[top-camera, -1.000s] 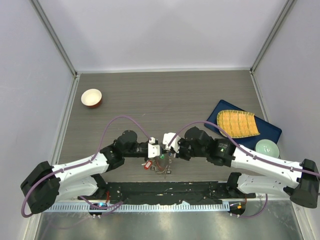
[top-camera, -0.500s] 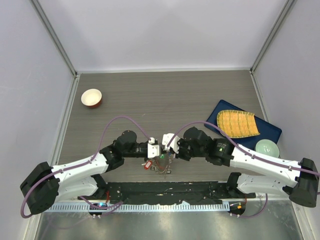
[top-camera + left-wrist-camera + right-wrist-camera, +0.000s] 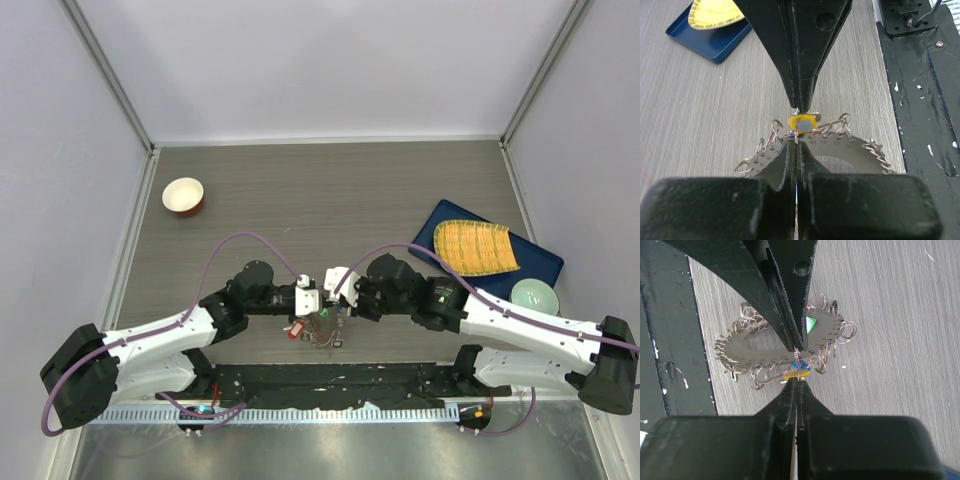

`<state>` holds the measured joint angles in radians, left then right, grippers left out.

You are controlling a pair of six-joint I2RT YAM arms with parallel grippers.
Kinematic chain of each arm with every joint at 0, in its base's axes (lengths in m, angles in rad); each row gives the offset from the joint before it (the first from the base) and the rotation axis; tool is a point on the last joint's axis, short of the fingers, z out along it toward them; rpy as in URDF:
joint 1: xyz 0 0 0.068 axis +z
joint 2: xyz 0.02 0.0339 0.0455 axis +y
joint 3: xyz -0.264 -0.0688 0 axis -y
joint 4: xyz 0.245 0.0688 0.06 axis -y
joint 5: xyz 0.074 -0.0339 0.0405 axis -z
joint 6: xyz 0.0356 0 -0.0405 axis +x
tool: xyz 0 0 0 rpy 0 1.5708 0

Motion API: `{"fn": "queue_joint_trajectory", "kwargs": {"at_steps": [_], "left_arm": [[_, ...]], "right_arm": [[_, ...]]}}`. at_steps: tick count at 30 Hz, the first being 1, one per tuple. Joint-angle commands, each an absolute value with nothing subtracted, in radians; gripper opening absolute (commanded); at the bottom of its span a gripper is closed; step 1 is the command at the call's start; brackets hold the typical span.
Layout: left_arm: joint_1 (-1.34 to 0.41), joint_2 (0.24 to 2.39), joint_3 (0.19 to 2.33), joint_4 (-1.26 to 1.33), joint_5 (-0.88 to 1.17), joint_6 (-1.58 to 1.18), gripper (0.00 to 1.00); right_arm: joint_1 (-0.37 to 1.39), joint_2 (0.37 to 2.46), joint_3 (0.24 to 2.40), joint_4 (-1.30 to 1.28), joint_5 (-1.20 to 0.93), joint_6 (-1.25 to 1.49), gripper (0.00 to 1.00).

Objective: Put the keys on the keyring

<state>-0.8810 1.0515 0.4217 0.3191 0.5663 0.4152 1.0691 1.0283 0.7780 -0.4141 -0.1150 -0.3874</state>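
– While both arms meet nose to nose at the near table edge, what's the left gripper [image 3: 796, 146] doing?
– It's pinched fully together. Same for the right gripper [image 3: 799, 385]. Their tips point at each other, almost touching.
– Holding anything?
– A thin wire loop with a yellow-tagged key [image 3: 801, 121] sits right between the two tips. The right gripper clamps it.
– Keyring?
– The keyring [image 3: 757, 347] hangs in the air above the wood-grain table [image 3: 300, 200], directly under the tips. Small wire loops are hooked all round its toothed rim.
– Other keys?
– A blue tag [image 3: 802, 368] is just beside the yellow one. A green tag [image 3: 811, 323] is at the keyring, next to the left finger. A red tag [image 3: 296, 331] is on its left side, seen from the top.
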Motion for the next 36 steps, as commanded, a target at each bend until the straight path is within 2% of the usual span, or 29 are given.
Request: {"fn": "queue_joint_trajectory", "kwargs": {"at_steps": [1, 36], "left_arm": [[-0.876, 1.045, 0.428, 0.383, 0.587, 0.403, 0.00], [-0.876, 1.037, 0.413, 0.403, 0.569, 0.397, 0.00]], "right_arm": [[1.065, 1.028, 0.827, -0.373, -0.104, -0.394, 0.01], [1.060, 0.996, 0.808, -0.380, -0.100, -0.371, 0.01]]}}
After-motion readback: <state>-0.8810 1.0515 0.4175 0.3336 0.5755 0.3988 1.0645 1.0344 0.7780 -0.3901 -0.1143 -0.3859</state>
